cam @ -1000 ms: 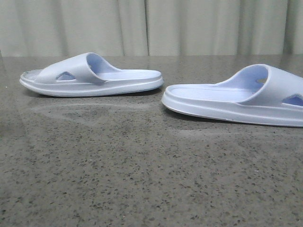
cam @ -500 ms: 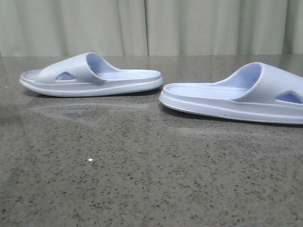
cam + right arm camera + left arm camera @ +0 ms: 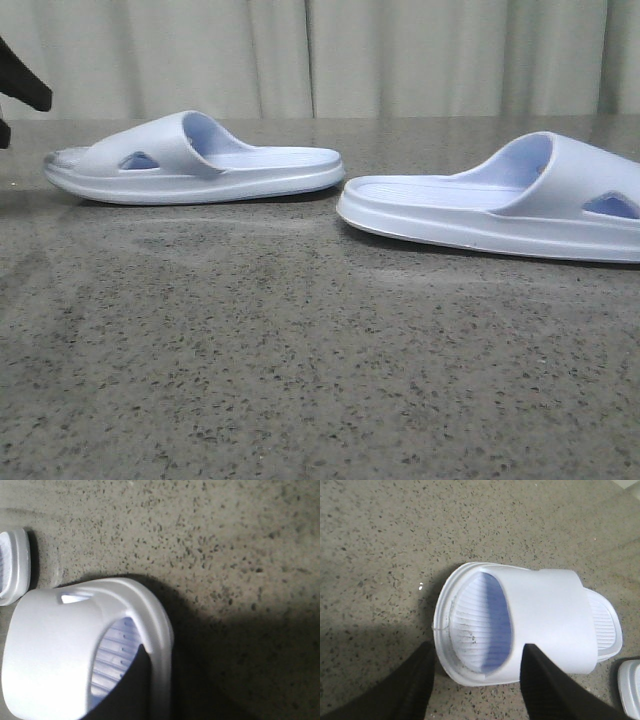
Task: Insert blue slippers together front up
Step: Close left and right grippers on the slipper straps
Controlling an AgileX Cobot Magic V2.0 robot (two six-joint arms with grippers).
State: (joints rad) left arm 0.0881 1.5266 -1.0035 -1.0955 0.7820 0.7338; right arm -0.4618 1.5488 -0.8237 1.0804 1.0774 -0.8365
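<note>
Two blue slippers on speckled counter (image 3: 300,380), heel to heel, long axes running left-right. Right slipper (image 3: 500,205) nearer camera, toe off right edge; right end effector seems to be at its toe rim, open or closed, can't tell. Left slipper (image 3: 190,160) farther back; left end effector (image 3: 475,680) wide open, straddling its toe end, not touching yet.
</note>
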